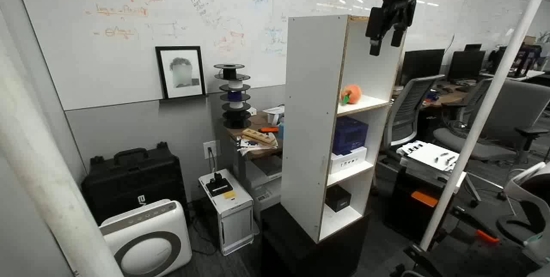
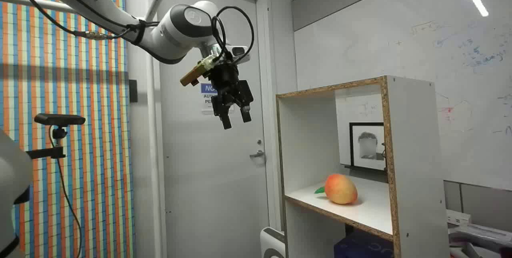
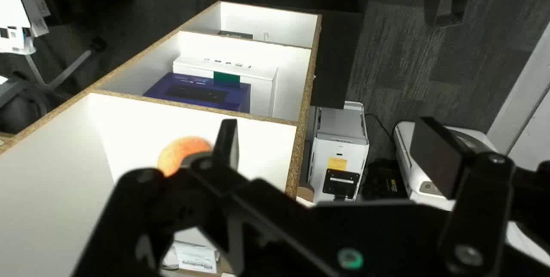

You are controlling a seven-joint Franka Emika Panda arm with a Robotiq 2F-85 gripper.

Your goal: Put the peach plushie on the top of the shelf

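in the top bay (image 2: 306, 142) of the shelf (image 1: 313, 109), peach plushie (image 2: 341, 189) sat; gripper (image 2: 237, 120) hung apart, jaws spread, empty. likely done if that bay counted as top; else whole pick remained.

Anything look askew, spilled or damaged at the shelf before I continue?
No spill or damage shows. The peach plushie lies on its side in the top compartment of the shelf, its leaf pointing sideways rather than up.
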